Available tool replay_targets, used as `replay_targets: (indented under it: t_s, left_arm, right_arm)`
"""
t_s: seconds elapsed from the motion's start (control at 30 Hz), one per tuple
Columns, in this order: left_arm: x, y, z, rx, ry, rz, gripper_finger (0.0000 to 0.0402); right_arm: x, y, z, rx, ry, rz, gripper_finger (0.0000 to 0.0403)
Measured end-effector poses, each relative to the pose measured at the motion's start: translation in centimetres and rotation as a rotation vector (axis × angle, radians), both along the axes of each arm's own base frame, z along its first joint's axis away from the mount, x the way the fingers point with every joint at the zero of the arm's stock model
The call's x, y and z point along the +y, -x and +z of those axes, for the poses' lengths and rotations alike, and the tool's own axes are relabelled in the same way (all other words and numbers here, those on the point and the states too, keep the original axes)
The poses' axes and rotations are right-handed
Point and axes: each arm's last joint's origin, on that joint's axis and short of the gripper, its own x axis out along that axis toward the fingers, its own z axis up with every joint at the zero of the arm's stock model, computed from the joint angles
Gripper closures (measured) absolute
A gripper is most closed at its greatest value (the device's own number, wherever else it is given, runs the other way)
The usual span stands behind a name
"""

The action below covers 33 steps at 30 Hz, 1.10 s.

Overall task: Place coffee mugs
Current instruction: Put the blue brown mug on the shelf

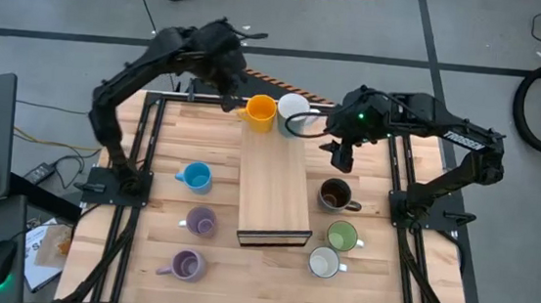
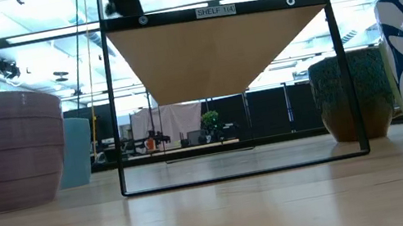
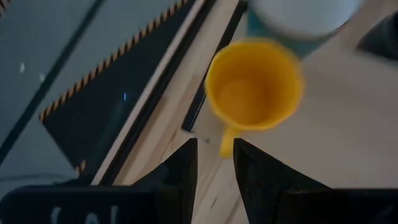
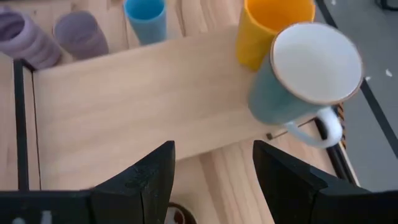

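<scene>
An orange mug [image 1: 259, 111] and a white-rimmed mug with a pale teal wall [image 1: 294, 108] stand upright side by side on the far end of the long wooden board [image 1: 275, 191]. My left gripper [image 1: 232, 99] is open just left of the orange mug, with the mug's handle [image 3: 227, 142] at the gap between its fingertips [image 3: 214, 155]. My right gripper [image 1: 341, 156] is open and empty, right of the board. In the right wrist view [image 4: 214, 171] it is near the white mug [image 4: 311, 71]. My left gripper's fingertips [image 3: 244, 155] stand on either side of the free end of the orange mug's handle [image 3: 227, 142]. They come from the table's left. I cannot tell whether they touch it. The mug stands upright on the board.
A light blue mug [image 1: 195, 175] and two lavender mugs [image 1: 201, 222] [image 1: 187, 264] stand left of the board. A dark brown mug [image 1: 335, 192], a light green mug [image 1: 342, 237] and a white mug [image 1: 324, 263] stand right of it. The board is the top of a black-framed shelf [image 2: 241, 172].
</scene>
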Motion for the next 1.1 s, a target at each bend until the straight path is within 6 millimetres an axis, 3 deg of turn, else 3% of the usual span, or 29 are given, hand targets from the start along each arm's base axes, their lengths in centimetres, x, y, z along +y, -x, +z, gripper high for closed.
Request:
replay_targets:
  t_s: [0.3, 0.53, 0.77, 1.1]
  left_arm:
    - [-5.5, 1.9, 5.5, -0.333, -0.077, -0.036, 0.0292]
    - [-9.8, 0.7, 7.2, -0.447, -0.178, -0.234, 0.0292]
    - [-12.2, -1.3, 5.8, -0.439, -0.201, -0.353, 0.0292]
    - [-13.5, -1.2, -0.5, -0.477, -0.108, -0.316, 0.0292]
  right_arm:
    - [0.5, 0.1, -0.5, 0.044, -0.032, 0.013, 0.0181]
    - [0.5, -0.6, -3.2, 0.124, -0.083, 0.02, 0.0181]
    - [1.5, -1.0, -4.7, 0.162, -0.107, 0.062, 0.0181]
    - [3.7, -1.1, -7.0, 0.247, -0.164, 0.11, 0.0181]
